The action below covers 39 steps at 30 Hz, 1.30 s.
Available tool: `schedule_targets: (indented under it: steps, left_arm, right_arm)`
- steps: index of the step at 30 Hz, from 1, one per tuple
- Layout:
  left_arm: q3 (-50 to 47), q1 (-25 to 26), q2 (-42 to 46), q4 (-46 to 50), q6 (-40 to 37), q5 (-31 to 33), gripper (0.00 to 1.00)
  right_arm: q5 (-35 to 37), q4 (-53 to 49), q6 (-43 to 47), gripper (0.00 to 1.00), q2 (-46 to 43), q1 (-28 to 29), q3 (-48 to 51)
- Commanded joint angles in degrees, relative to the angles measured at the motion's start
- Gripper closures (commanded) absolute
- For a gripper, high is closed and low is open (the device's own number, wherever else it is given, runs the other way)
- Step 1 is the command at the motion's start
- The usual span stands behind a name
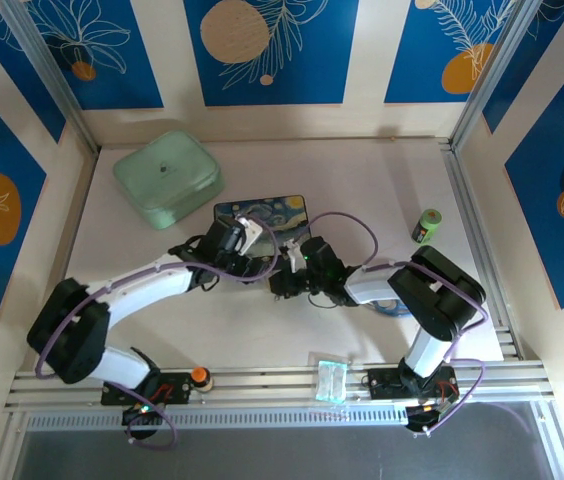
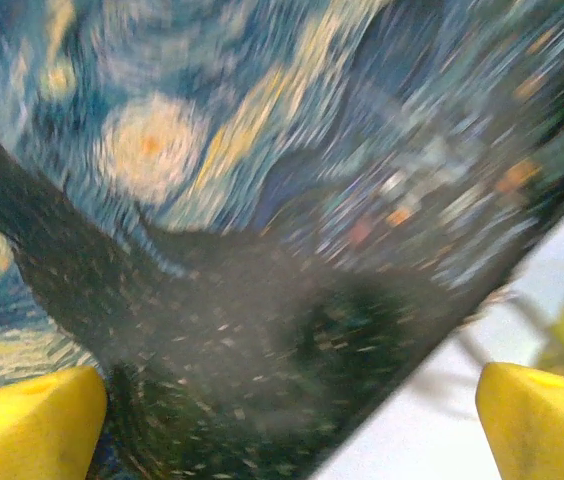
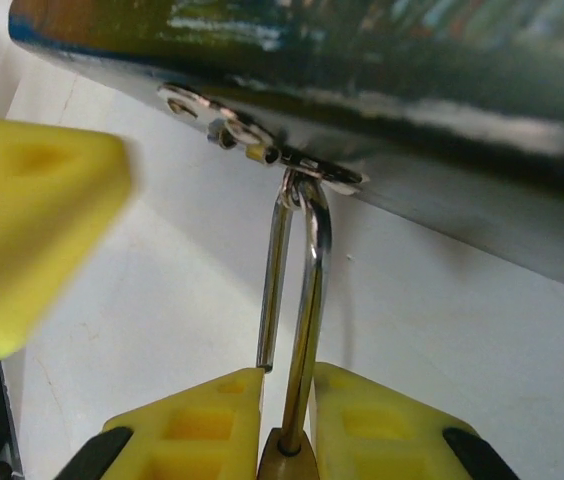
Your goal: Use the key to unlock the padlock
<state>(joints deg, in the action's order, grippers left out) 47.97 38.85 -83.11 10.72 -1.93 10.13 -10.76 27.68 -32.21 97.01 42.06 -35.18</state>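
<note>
Framing white tabletop (image 1: 362, 180) — blue panels (image 1: 312, 60), aluminium rails (image 1: 262, 380)

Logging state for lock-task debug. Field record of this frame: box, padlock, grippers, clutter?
box: starry-night print, mid-table
clasp: metal, on box edge
padlock: brass body, shackle through clasp
right gripper: shut on padlock body
left gripper: open, fingers spread, box lid close in front
green case: far left, apart from box
green cylinder: upright, right side

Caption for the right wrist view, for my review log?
Right hand grips padlock, shackle hooked through box clasp.
</note>
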Motion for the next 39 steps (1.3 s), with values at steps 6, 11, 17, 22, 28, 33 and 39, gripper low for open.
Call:
schedule_targets:
  steps: [6, 11, 17, 22, 28, 33, 39]
  left_arm:
    - [-0.54, 1.38, -1.88, 4.29, -0.32, 0.03, 0.18]
    - [2.05, 3.41, -5.2, 11.55, 1.59, 5.24, 0.3]
    - [6.89, 7.72, -7.91, 17.36, 3.45, 8.22, 0.34]
    - [8.2, 7.91, -11.11, 18.78, 2.03, 10.87, 0.35]
    - [7.33, 8.94, -12.18, 19.17, -1.77, 12.11, 0.38]
    - [6.79, 10.6, -13.08, 18.12, -4.61, 12.38, 0.4]
    - [5.5, 11.44, -13.16, 15.86, -4.57, 15.4, 0.41]
  right_arm:
    - [-0.99, -4.07, -2.76, 0.89, -1.62, -1.93, 3.63]
    - [-2.39, 1.98, -5.96, 0.89, -2.22, -4.74, 7.15]
    - [2.13, 16.27, -16.0, 0.89, 2.44, -4.18, 11.02]
    - [9.69, 29.7, -24.29, 0.9, 7.84, -1.03, 11.72]
    - [17.15, 33.6, -27.05, 0.92, 10.15, 2.13, 9.83]
    - [21.88, 34.28, -29.58, 0.93, 8.81, 1.63, 10.13]
    - [20.56, 31.07, -27.91, 0.94, 4.98, 0.6, 8.21]
